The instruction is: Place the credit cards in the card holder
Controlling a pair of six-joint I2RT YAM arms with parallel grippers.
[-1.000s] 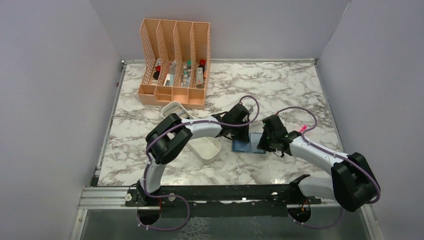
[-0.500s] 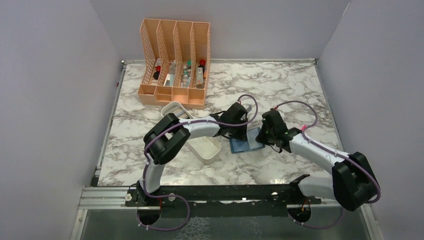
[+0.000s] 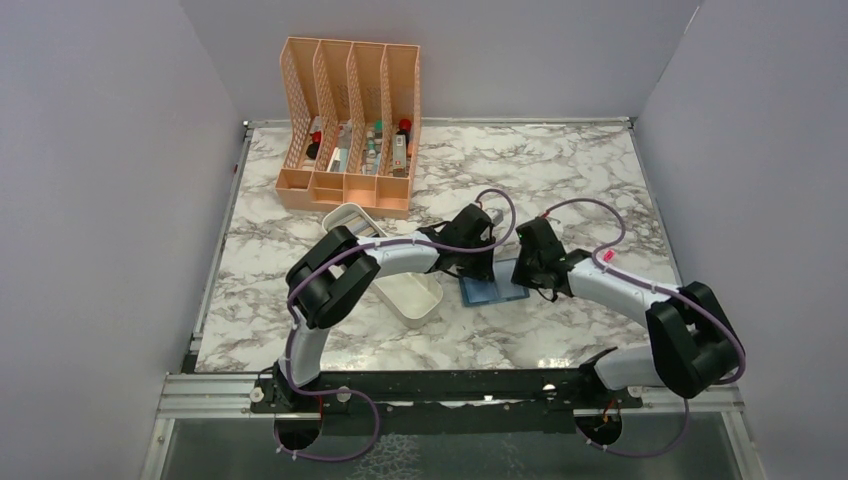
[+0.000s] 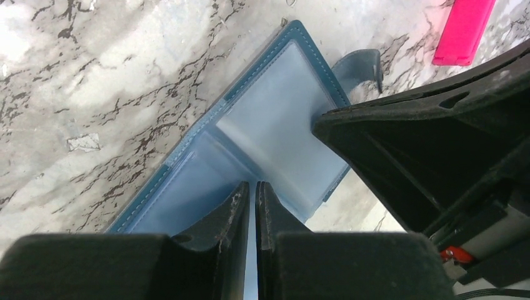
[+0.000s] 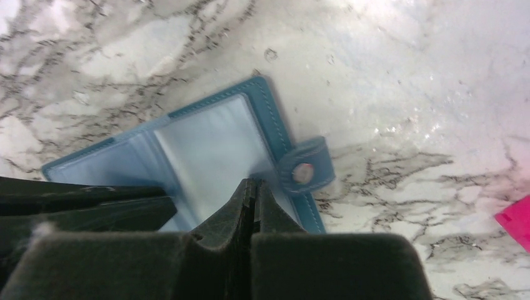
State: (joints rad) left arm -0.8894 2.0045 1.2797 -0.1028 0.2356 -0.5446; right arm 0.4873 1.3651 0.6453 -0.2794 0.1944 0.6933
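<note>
Left arm (image 3: 398,258) bent at elbow, forearm reaching right. Right arm (image 3: 620,291) stretched forward-left. Wrists close together, tilted down. Left gripper (image 4: 250,187) fingers nearly together, thin slit between. Right gripper (image 5: 252,183) fingers pressed together.

The small teal-blue fold-over card holder (image 3: 495,291) lies opened flat on the marble tabletop (image 3: 560,170), roughly midway between its left and right edges and closer to the near edge. Its pale blue-grey pockets face up, and the snap tab (image 5: 304,172) sticks out sideways.
</note>
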